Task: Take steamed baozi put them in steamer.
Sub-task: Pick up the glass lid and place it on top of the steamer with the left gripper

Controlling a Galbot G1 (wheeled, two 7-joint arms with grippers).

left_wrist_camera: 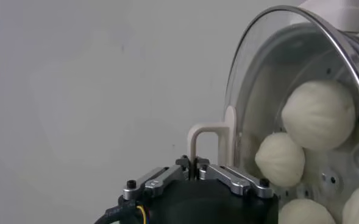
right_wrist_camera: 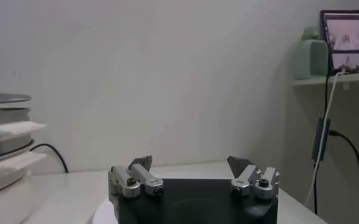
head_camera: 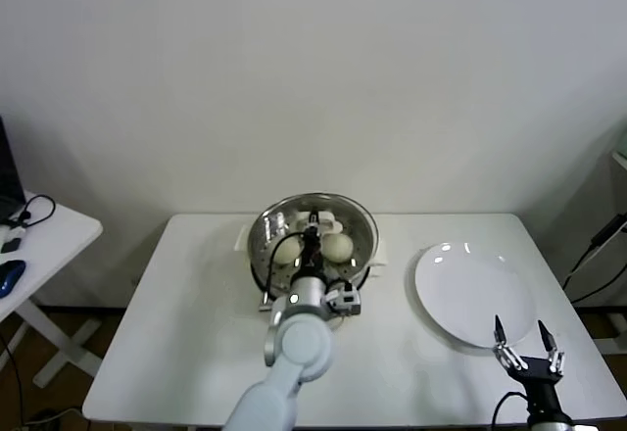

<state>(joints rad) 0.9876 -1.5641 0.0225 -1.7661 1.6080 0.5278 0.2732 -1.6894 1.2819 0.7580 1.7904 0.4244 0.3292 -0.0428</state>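
Note:
The steel steamer (head_camera: 361, 223) stands on its cream cooker base at the table's back middle. Several cream-white baozi lie inside it: two show in the head view (head_camera: 338, 247) (head_camera: 287, 251), and the left wrist view shows them through glass (left_wrist_camera: 318, 114) (left_wrist_camera: 280, 159) (left_wrist_camera: 304, 213). My left gripper (head_camera: 313, 235) is over the steamer, shut on the white handle (left_wrist_camera: 206, 137) of the round glass lid (left_wrist_camera: 270, 73). The lid stands over the pot's opening. My right gripper (head_camera: 525, 345) is open and empty at the front right, by the plate's near edge; it also shows in the right wrist view (right_wrist_camera: 191, 167).
A flat white plate (head_camera: 475, 289) lies to the right of the steamer. A small side table (head_camera: 44, 230) with cables and a mouse stands off to the left. In the right wrist view, the steamer's side (right_wrist_camera: 2, 152) is at the left edge and a shelf holds a tablet (right_wrist_camera: 347, 36).

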